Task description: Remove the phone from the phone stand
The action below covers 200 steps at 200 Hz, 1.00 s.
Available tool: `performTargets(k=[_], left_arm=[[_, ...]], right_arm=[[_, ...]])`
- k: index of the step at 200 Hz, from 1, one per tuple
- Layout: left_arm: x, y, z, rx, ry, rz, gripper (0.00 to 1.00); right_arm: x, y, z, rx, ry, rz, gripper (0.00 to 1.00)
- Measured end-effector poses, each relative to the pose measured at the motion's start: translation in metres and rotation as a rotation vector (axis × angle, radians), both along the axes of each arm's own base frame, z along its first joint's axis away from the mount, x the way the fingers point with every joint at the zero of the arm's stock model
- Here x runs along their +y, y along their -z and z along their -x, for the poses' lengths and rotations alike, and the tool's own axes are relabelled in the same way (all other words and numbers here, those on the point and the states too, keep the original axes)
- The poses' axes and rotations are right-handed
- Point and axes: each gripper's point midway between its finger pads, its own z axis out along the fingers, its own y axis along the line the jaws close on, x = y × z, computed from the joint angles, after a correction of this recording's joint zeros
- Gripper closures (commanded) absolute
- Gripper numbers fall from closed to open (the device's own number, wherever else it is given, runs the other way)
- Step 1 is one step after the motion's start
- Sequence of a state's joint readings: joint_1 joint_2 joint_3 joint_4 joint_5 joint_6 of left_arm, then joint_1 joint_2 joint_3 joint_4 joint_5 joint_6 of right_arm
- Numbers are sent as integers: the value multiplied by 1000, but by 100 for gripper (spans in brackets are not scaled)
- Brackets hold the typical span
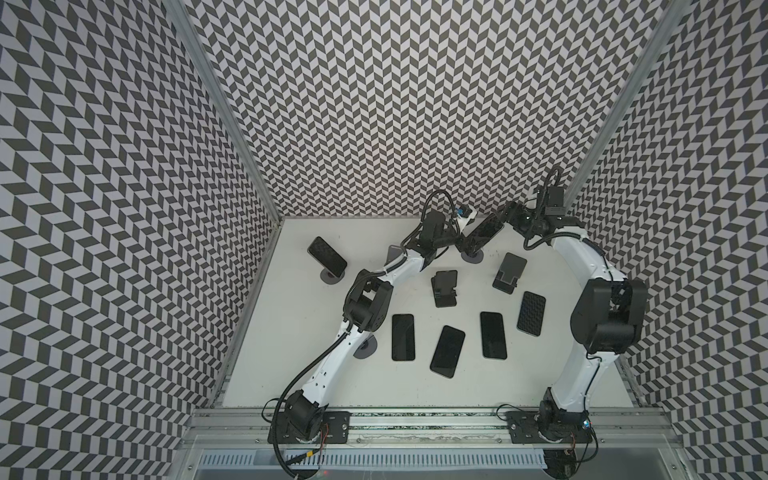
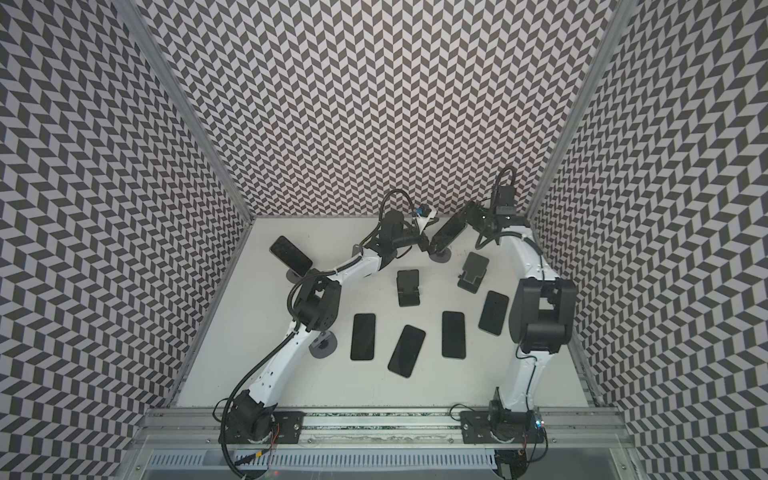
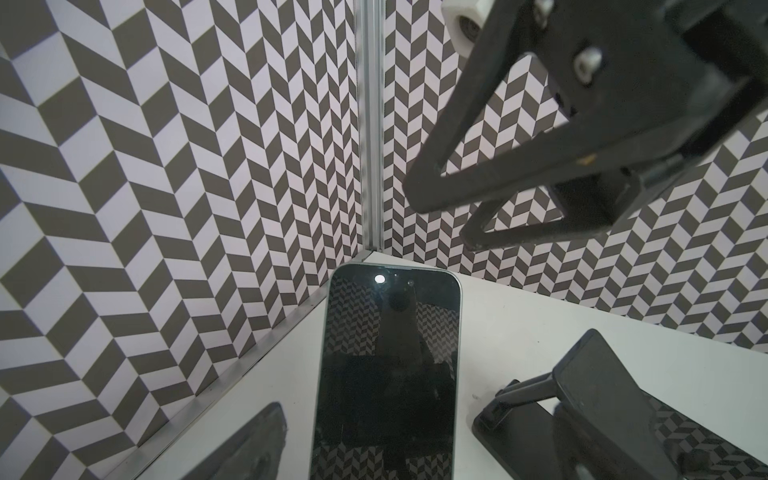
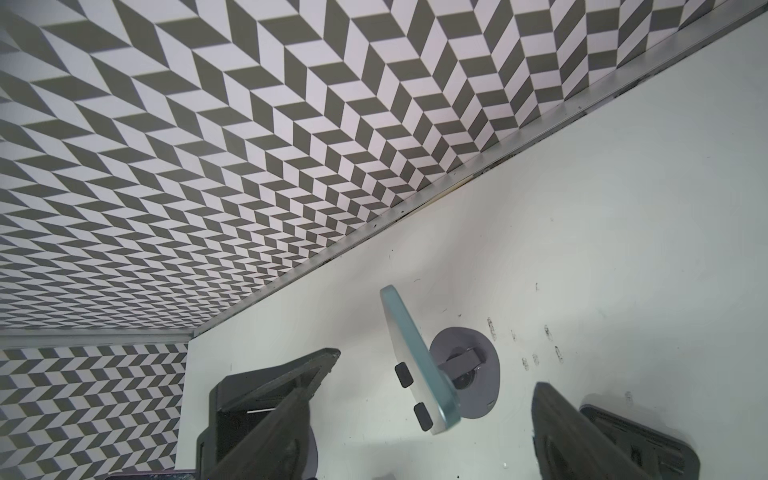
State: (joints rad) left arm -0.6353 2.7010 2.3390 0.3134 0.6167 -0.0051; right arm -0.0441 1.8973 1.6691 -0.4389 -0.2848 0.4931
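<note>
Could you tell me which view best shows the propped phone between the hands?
The left wrist view: the phone faces the camera, its dark screen filling the foreground. The right wrist view shows the phone edge-on from behind. In both top views the phone is small and tilted.

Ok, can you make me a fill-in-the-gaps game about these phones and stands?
1. The flat phones on the white table number ___.
2. The phone nearest the back wall sits on a phone stand whose grey base is ___.
3. The left gripper has its jaws ___.
Missing words: four; round; open.
</note>
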Motion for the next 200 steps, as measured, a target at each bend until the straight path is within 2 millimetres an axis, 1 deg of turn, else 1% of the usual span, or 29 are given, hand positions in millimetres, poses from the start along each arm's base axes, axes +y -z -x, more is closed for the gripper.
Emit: performTargets(k=[18,51,92,120,129,132,147,158,168,184,200], left_arm=[[-5,3,4,2,7,0,0],[-12,4,6,3,12,13,0],[-12,13,0,13,-15,9,0],[-8,11,-6,15,-52,8,1],[-4,8,-8,21,-66,9,1],[-2,10,-8,28,-71,8,1],[9,4,-6,45,-89,3,1],[19,-6,-4,47,-104,9,1],[30,-22,-4,44,-119,24,2],[52,-58,-6,15,-149,60,2],[76,-94,-10,-27,-182,95,2]], right_arm=[[-4,2,2,11,5,1,18],[-2,2,2,13,-1,-3,18],[0,5,6,29,-11,-13,18],[-4,12,11,74,40,0,16],[-8,13,12,84,76,10,16],[-9,14,13,86,85,13,15],[-11,14,21,93,137,30,17],[-7,11,27,90,154,30,20],[-3,8,32,79,156,25,22],[6,2,36,56,140,18,24],[16,2,36,47,117,15,25]])
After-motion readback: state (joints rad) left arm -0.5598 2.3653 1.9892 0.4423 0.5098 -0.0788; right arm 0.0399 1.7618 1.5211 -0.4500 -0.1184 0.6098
